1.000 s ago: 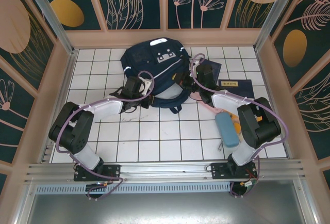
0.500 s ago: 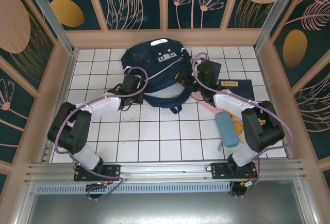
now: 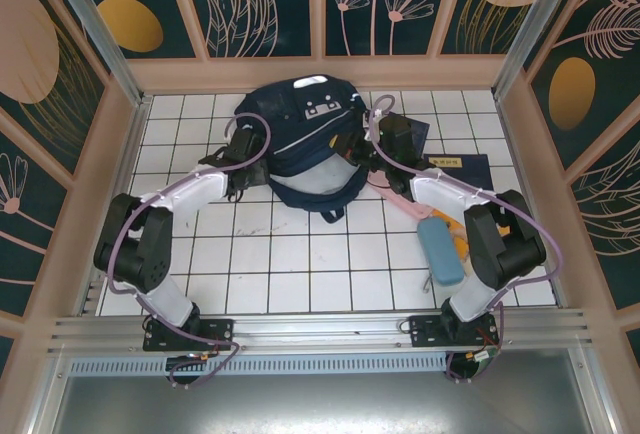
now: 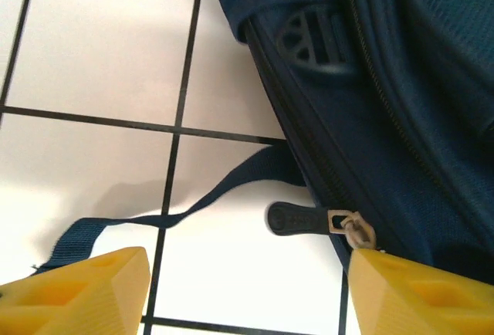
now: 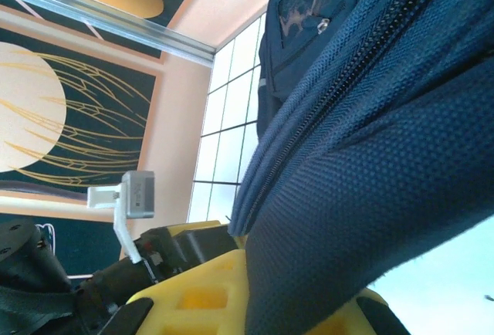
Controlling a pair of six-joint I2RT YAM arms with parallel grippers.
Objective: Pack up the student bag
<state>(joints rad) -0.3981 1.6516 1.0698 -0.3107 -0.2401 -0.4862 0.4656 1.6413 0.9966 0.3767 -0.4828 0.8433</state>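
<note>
Top view high behind, looking down, wrist views close against the student bag (image 3: 300,144), common to all

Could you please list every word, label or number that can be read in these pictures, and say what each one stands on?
No text here can be read with certainty.
Yellow print on the dark navy booklet: too small to read.
Dark marks on the grey-white patch of the large dark navy fabric backpack: too small to read.
Pale print on the backpack's pocket panel, right wrist view: blurred, unreadable.
</note>
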